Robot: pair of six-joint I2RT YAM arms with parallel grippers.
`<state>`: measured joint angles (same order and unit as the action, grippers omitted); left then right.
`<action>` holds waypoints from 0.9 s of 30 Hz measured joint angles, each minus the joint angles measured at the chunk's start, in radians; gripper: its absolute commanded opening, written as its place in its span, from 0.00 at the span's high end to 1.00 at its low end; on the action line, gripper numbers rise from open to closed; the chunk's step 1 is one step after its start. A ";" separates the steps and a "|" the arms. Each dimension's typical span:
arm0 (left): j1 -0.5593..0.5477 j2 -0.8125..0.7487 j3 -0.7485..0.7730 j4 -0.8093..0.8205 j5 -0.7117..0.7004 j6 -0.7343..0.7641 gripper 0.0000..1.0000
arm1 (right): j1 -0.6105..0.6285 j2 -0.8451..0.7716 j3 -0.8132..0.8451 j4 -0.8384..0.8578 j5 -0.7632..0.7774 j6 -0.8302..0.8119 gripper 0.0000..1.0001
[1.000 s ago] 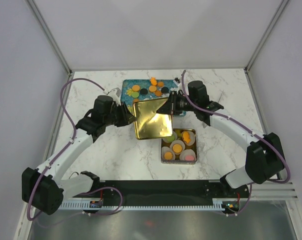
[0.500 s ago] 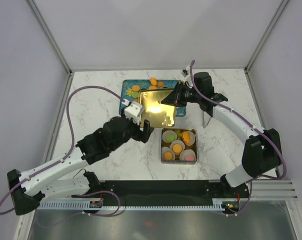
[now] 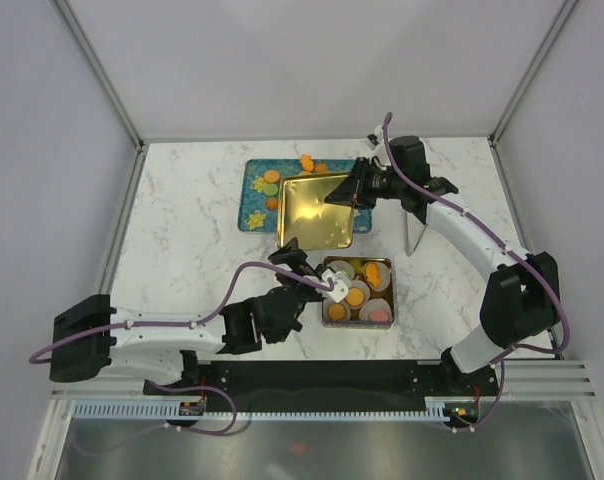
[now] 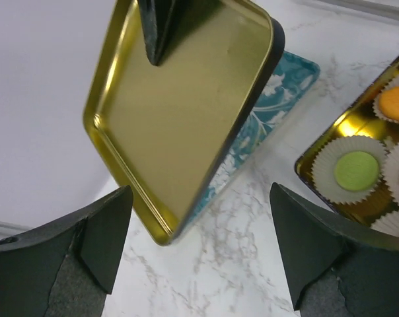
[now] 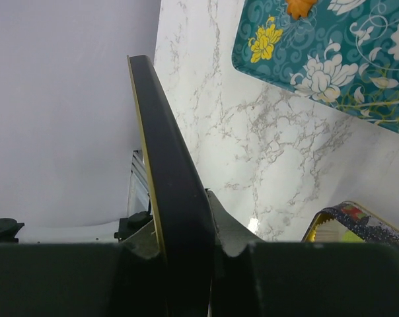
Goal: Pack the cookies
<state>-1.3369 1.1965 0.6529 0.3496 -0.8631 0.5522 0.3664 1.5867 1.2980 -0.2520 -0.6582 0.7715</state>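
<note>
The left claw (image 4: 199, 193) hovers spread and empty above the white marble counter (image 3: 192, 230). A teal flower-patterned tray (image 3: 254, 208) carries a few orange and green round cookies (image 3: 307, 163). The shallow gold metal lid (image 3: 320, 210) tilts over it, its edge pinched by the right claw (image 3: 354, 190). The open gold tin (image 3: 392, 300) holds filled white paper cups (image 3: 380, 272). Packing looks mostly done, with the lid unfitted.

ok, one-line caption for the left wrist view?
Open left jaws frame the gold lid, pinched tilted above the teal tray, beside the cookie tin.
</note>
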 measured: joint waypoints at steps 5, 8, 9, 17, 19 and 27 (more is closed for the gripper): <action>0.000 0.062 -0.067 0.354 0.011 0.286 0.08 | 0.000 -0.002 0.000 -0.018 -0.001 0.010 0.97; 0.003 0.109 -0.071 0.489 0.037 0.395 0.10 | 0.000 -0.008 0.000 -0.019 -0.005 0.019 0.96; 0.007 0.126 -0.071 0.527 0.046 0.426 0.10 | 0.000 -0.011 0.000 -0.019 -0.005 0.022 0.96; 0.062 0.231 -0.086 0.756 0.103 0.634 0.16 | 0.000 -0.039 0.000 -0.020 -0.026 0.042 0.95; 0.071 0.257 -0.086 0.813 0.115 0.686 0.18 | 0.000 -0.042 0.000 -0.023 -0.027 0.044 0.95; 0.086 0.380 -0.080 0.889 0.162 0.858 0.32 | 0.000 -0.053 -0.001 -0.045 -0.027 0.042 0.94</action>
<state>-1.2510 1.5764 0.5724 1.2385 -0.7010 1.4105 0.3664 1.5341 1.2972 -0.2970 -0.6849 0.8139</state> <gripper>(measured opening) 0.718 0.211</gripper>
